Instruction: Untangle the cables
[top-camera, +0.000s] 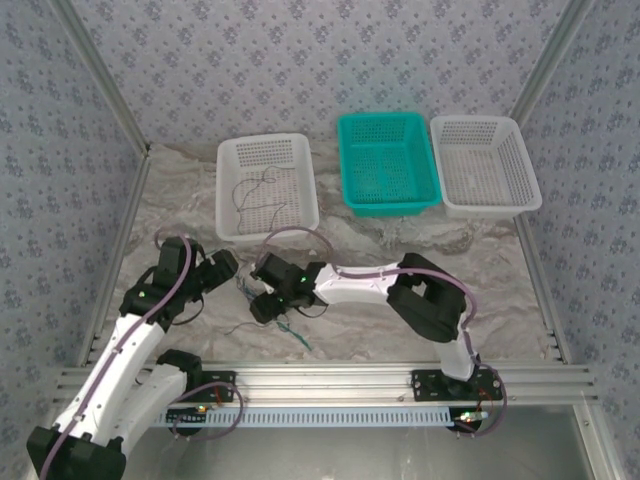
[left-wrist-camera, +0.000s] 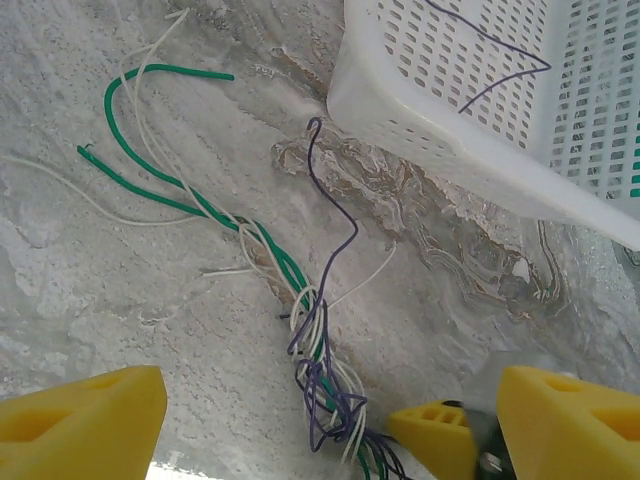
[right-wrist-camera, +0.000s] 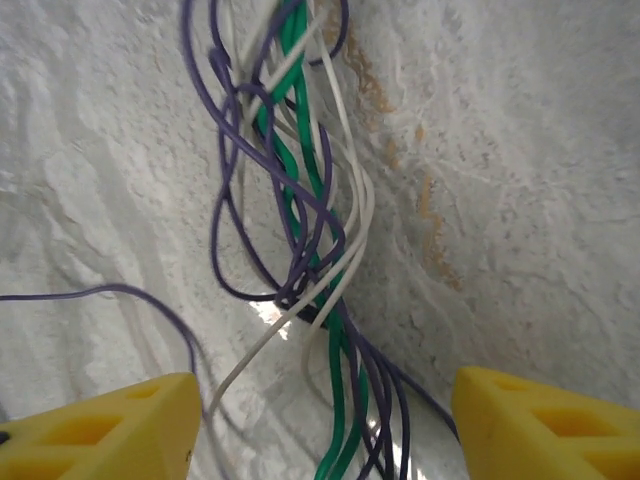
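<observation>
Three colours twist into one cable tangle (right-wrist-camera: 300, 250) on the table (right-wrist-camera: 520, 150), long axis 12-to-6 between the jaws of your right gripper (right-wrist-camera: 320, 430), parted and empty; left gripper (left-wrist-camera: 330, 415) sits farther off, wide, holding nothing.

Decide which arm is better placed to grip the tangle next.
Probably right: the right gripper is open with the cables knotted close between its fingers; the left gripper, also open, sits farther back.

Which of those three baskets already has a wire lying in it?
The white basket on the left: a thin dark wire lies inside. The teal basket and the right white basket look empty.
</observation>
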